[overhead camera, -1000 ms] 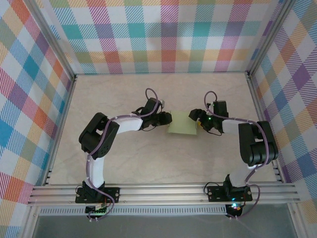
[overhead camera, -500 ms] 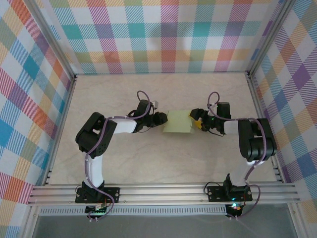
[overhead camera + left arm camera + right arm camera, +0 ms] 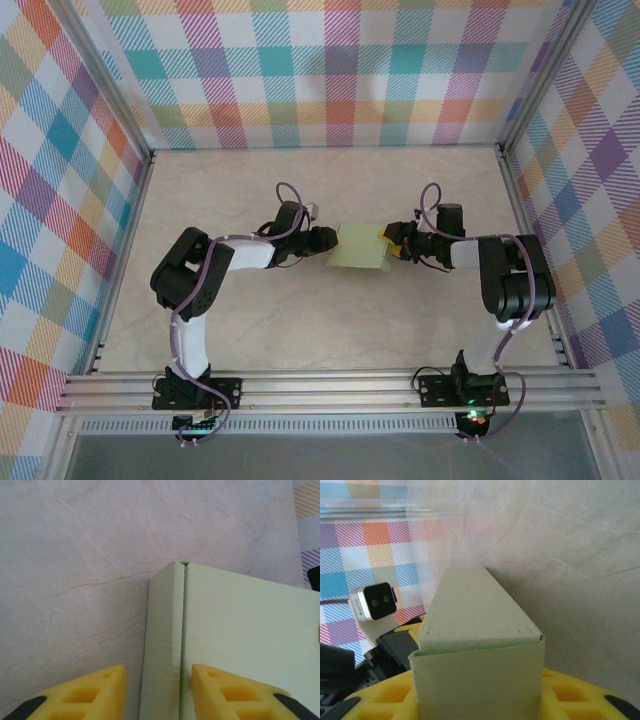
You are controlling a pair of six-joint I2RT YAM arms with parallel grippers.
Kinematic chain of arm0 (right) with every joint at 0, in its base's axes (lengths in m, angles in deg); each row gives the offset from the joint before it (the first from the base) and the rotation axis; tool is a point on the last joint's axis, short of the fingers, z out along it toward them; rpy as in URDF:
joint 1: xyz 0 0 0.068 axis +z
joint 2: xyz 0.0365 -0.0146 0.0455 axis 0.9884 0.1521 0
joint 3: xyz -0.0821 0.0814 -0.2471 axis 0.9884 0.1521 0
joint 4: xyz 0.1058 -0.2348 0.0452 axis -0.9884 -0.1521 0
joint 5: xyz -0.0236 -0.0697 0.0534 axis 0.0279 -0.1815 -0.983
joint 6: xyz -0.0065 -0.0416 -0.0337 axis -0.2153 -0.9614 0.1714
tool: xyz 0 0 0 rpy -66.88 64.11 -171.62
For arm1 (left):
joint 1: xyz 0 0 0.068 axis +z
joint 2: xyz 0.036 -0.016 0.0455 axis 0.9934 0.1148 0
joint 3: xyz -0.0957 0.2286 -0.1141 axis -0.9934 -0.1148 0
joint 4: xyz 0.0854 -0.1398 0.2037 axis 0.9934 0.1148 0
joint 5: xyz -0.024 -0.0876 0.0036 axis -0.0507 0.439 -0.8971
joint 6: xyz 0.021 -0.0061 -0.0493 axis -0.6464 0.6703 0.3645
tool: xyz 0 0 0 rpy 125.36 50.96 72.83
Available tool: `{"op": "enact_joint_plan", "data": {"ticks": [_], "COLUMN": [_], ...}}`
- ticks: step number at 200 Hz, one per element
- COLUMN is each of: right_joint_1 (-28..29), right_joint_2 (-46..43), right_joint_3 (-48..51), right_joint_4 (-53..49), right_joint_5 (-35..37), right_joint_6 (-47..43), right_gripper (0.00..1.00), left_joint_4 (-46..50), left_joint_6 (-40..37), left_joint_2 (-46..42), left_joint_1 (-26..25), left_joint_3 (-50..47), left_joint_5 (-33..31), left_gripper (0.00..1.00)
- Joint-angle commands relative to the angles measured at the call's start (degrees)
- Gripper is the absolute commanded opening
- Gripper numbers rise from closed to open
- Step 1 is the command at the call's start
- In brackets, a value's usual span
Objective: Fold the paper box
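Pale green paper box resting at the middle of the marbled surface, left fingers parted, straddling its folded side edge without pinching it, right fingers clamped across its opposite end

In the left wrist view, the paper box runs off the right and bottom edges. The yellow fingers of the left claw are cut off along the bottom. In the right wrist view, the box's near flap covers the inner faces of the right claw, so contact there cannot be told. From above, both grips are too small to judge.
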Motion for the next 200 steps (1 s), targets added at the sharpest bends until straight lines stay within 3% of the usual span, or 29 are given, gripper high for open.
{"op": "enact_joint_plan", "data": {"ticks": [1,13,24,30,34,37,81,98,123,137,163,200], "right_joint_1": [-0.3,-0.4,-0.6,-0.7,-0.8,-0.9,-2.6,-3.5,-5.5,-6.7,-8.3,-8.6], "right_joint_2": [0.1,-0.2,-0.4,-0.5,-0.6,-0.7,-2.8,-4.1,-6.3,-7.3,-8.9,-8.6], "right_joint_3": [-1.8,-1.8,-1.7,-1.7,-1.7,-1.7,-2.3,-2.7,-3.6,-4.2,-5.5,-6.2], "right_joint_4": [2.1,1.9,2.1,2.4,2.4,2.5,1.8,0.4,-1.5,-2.5,-4.6,-2.3], "right_joint_5": [-3.2,-3.2,-3.4,-3.4,-3.6,-3.7,-5.3,-5.5,-6.4,-7.3,-9.0,-11.9], "right_joint_6": [2.2,2.5,3.1,3.6,3.9,4.0,5.1,5.0,5.3,5.8,6.7,9.9], "right_gripper": [0.39,0.36,0.35,0.35,0.35,0.35,0.37,0.37,0.37,0.37,0.38,0.38], "left_joint_4": [1.7,1.2,0.8,0.2,-0.3,-0.6,-6.4,-8.9,-5.1,-8.0,-19.9,-25.9], "left_joint_6": [-2.6,-3.7,-5.6,-6.9,-8.0,-8.8,-23.7,-29.5,-40.3,-45.7,-62.7,-83.6], "left_joint_2": [-2.6,-3.7,-4.9,-5.8,-6.5,-7.0,-15.6,-17.3,-17.6,-18.3,-20.0,-19.0], "left_joint_1": [0.4,0.4,0.4,0.4,0.4,0.4,1.0,1.9,2.0,2.0,0.5,-5.5], "left_joint_3": [-1.6,-2.2,-2.7,-3.1,-3.4,-3.6,-7.6,-7.9,-4.5,-6.0,-13.4,-17.1], "left_joint_5": [-1.5,-2.7,-3.9,-4.5,-4.8,-5.3,-17.0,-15.7,-13.1,-12.4,-9.7,-14.9], "left_gripper": [0.46,0.55,0.69,0.79,0.97,1.0,1.0,1.0,1.0,1.0,1.0,1.0]}}
